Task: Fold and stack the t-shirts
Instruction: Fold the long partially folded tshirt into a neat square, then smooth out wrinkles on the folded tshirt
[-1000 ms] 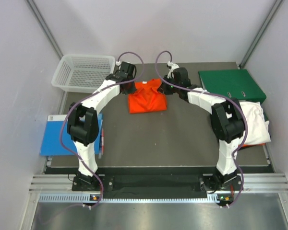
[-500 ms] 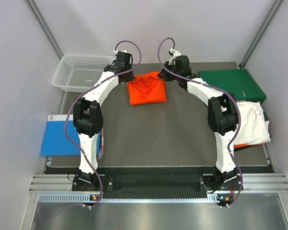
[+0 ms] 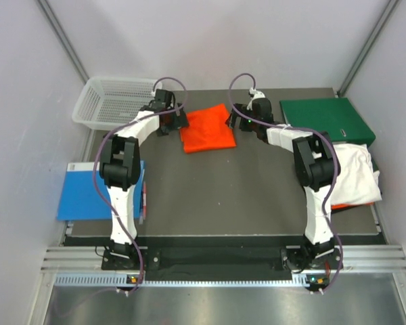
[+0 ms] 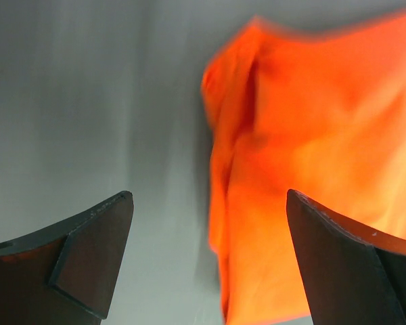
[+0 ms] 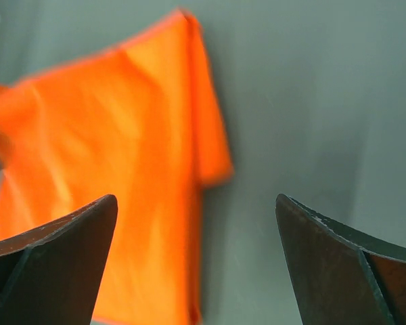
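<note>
Lets go of the orange shirt (image 3: 208, 127), held bunched half a second back, now dropped flat and folded at the far middle of the bench (image 3: 257, 189). Leaves left pincer (image 4: 208, 203) and right pincer (image 5: 196, 200) wide, empty, flanking it. Probably finishes this fold; frees both for the pile (image 3: 355, 172) at right.
</note>
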